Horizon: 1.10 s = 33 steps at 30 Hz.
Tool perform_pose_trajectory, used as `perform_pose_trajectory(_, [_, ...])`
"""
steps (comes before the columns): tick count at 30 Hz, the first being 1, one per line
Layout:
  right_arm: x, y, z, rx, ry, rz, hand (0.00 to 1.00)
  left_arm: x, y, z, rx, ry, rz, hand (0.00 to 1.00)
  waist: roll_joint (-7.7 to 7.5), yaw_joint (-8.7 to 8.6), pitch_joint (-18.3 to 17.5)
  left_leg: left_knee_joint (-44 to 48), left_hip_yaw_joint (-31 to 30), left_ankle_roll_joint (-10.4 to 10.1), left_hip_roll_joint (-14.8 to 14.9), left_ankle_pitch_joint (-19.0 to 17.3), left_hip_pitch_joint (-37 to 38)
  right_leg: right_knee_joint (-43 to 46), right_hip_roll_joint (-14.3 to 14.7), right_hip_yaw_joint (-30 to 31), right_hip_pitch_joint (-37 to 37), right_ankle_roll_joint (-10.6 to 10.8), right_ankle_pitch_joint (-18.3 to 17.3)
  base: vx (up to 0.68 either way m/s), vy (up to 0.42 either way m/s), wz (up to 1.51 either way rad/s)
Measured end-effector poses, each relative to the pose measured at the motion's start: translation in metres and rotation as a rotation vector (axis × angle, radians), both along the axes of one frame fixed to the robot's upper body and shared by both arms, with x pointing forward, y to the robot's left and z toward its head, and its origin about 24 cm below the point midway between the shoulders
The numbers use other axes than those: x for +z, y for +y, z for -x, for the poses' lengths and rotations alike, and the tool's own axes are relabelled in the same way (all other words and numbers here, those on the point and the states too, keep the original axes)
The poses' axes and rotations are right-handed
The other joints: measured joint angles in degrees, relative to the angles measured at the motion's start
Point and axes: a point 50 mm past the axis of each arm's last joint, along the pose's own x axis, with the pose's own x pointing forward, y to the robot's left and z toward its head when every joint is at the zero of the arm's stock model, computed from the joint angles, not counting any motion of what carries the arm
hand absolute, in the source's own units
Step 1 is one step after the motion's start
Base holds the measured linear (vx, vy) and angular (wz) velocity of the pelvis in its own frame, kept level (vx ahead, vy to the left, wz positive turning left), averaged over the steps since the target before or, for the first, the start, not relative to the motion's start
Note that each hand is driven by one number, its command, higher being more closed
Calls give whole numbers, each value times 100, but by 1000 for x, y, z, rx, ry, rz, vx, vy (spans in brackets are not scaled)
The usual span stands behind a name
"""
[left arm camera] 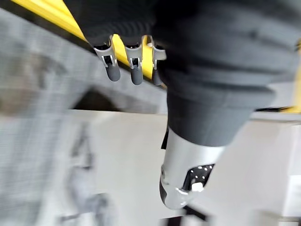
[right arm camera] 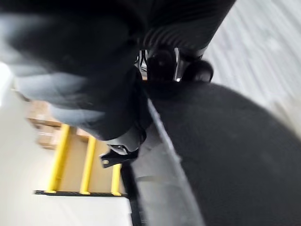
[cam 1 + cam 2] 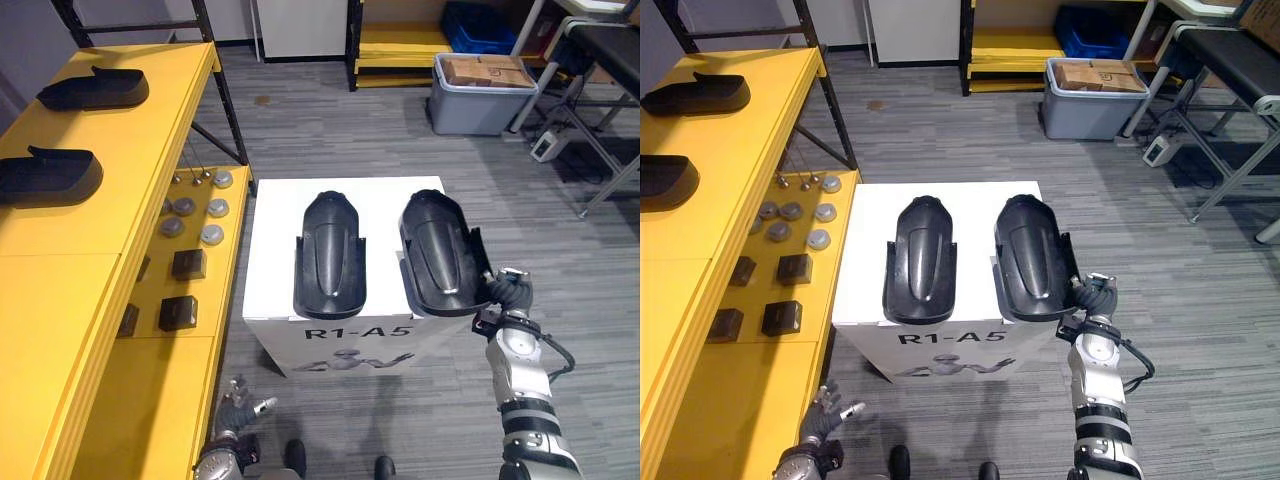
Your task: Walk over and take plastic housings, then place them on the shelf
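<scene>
Two black plastic housings lie side by side, hollow side up, on a white box (image 3: 272, 240). The left housing (image 3: 330, 255) lies untouched. My right hand (image 3: 508, 290) is at the near right corner of the right housing (image 3: 440, 250). In the right wrist view its fingers (image 2: 162, 61) curl over the housing's dark shell (image 2: 244, 155) and the thumb sits inside the rim. My left hand (image 3: 238, 405) hangs low beside the box's front left corner, fingers (image 1: 136, 70) relaxed and holding nothing.
A yellow shelf (image 3: 130, 200) runs along the left, with two more black housings (image 3: 95, 88) (image 3: 45, 178) on its top level. Round caps (image 3: 212, 235) and dark blocks (image 3: 188, 264) lie on its lower level. A grey bin (image 3: 480, 95) and a metal table frame (image 3: 600, 150) stand at the far right.
</scene>
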Motion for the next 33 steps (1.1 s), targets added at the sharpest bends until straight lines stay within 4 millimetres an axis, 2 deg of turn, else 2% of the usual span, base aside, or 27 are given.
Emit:
perform_pose_trajectory(3, [11, -3, 9, -61, -59, 27, 100, 22, -3, -10, 13, -115, 18, 0, 6, -18, -50, 0, -8, 6, -16, 18, -40, 37, 1, -5, -61, 0, 0, 0, 0, 0])
perform_pose_trajectory(7, [29, 6, 15, -85, -148, 62, 100, 60, -9, -26, 17, -312, 36, 0, 9, -26, -107, 1, -20, 17, -22, 42, -44, 50, -4, -20, -63, 2, 1, 0, 0, 1])
perform_pose_trajectory(12, [35, 27, 15, -29, -198, 62, 100, 93, -23, -39, -45, -477, 45, 0, 31, -27, -254, 1, -93, 29, -31, 65, -42, 57, -19, -73, -28, 4, 1, -6, 8, 8])
perform_pose_trajectory(14, [40, 36, 13, 9, -217, 68, 100, 103, -34, -45, -90, -521, 63, 0, 34, -49, -256, 1, -163, 32, -59, 85, -35, 60, -24, -166, 15, 5, 0, -21, 8, 17])
perform_pose_trajectory(16, [49, 54, 12, 72, -270, 61, 100, 112, -49, -52, -140, -568, 127, 0, 49, -51, -267, 1, -168, 29, -58, 93, -24, 61, -24, -170, 8, 7, -2, -39, 14, 4])
perform_pose_trajectory(22, [65, 96, 10, 272, -361, 85, 100, 133, -83, -72, -268, -653, 219, 0, 84, -68, -401, 0, -160, 26, -58, 124, -12, 79, -19, -173, 8, 7, -2, -5, 2, 0])
perform_pose_trajectory(25, [69, 121, 11, 367, -381, 92, 100, 134, -96, -85, -316, -642, 248, 0, 112, -92, -483, 0, -154, 25, -52, 139, 14, 107, -12, -163, 7, 7, -2, 0, 0, 0])
perform_pose_trajectory(29, [73, 148, 13, 482, -406, 101, 100, 130, -104, -93, -337, -608, 273, 0, 112, -154, -509, -3, -126, 30, -49, 164, 10, 156, -9, -133, -40, 5, -1, -28, 7, -3])
perform_pose_trajectory(33, [73, 157, 14, 520, -405, 161, 100, 122, -103, -92, -327, -557, 336, 0, 109, -145, -609, -21, -45, 31, -32, 174, 10, 192, 5, -46, -99, 1, 2, -33, 9, -10])
